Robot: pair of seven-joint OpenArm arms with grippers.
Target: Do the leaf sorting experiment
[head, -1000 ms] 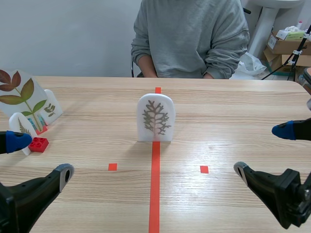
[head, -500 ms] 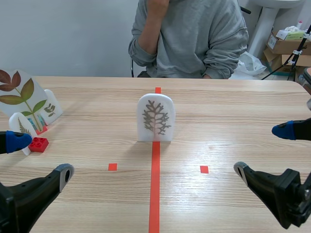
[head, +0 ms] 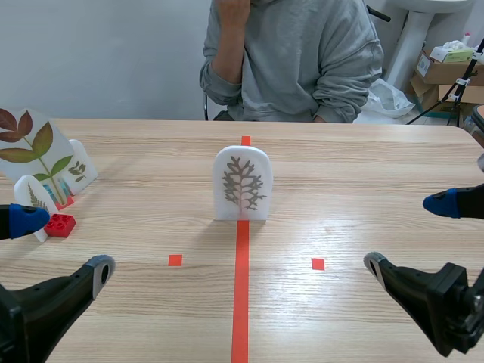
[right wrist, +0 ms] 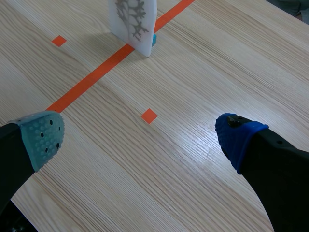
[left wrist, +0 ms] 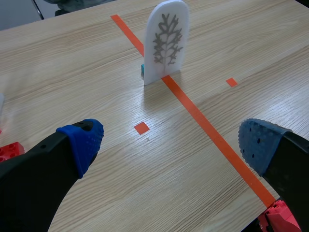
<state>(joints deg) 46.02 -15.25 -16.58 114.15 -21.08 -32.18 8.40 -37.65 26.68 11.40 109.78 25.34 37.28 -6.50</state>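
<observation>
Four white leaf cards stand on the counter [head: 363,174]. The centre card [head: 243,184] is upright on the red line, and at 9 o'clock are a big card [head: 30,147], a middle card [head: 79,168] and a small card [head: 32,195]. Two red bricks show: one brick [head: 60,224] beside the small card, and a second brick [left wrist: 279,216] by a left finger. The left gripper [head: 62,246] at 7 o'clock and the right gripper [head: 409,234] at 4 o'clock gape wide, holding and touching nothing. One person [head: 295,60] sits at 12 o'clock.
</observation>
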